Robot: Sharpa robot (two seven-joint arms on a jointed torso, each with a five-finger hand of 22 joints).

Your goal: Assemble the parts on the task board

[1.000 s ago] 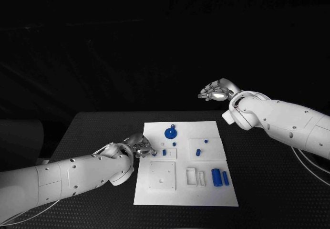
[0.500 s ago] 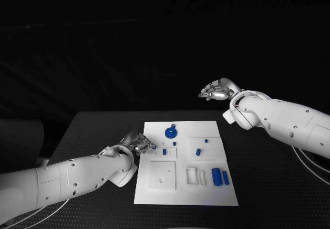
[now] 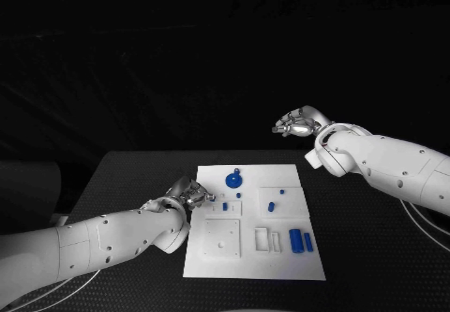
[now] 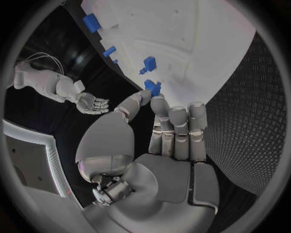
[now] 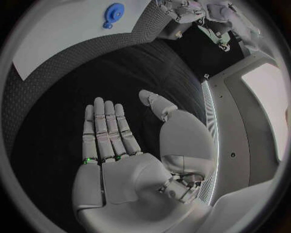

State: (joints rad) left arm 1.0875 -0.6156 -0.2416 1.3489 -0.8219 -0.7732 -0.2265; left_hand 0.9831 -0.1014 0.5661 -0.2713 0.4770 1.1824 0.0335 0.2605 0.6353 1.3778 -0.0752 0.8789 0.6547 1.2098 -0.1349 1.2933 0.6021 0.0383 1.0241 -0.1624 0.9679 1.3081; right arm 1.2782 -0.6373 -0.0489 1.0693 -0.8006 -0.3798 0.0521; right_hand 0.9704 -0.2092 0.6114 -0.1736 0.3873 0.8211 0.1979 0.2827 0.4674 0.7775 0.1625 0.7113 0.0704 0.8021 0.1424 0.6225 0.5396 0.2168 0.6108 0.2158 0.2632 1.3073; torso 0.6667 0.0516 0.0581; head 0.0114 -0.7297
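The white task board (image 3: 281, 179) lies mid-table with several blue parts on it: a round disc (image 3: 233, 179), a short peg (image 3: 225, 206) and two cylinders (image 3: 300, 240). My left hand (image 3: 190, 194) hovers at the board's left edge. In the left wrist view its thumb and a finger pinch a small blue part (image 4: 153, 87) just over the board (image 4: 194, 34). My right hand (image 3: 295, 123) is raised beyond the board's far right corner, fingers apart and holding nothing. Its flat open palm (image 5: 121, 160) faces the table, with the disc (image 5: 113, 10) far ahead of it.
The board carries white raised frames and a square plate (image 3: 221, 238) at its near half. Bare black table (image 3: 140, 175) stretches left and right of the board. The right arm (image 3: 394, 166) crosses above the table's right side.
My left hand has drifted a little toward the far side along the board's left edge, carrying the small blue part. The right hand has barely moved.
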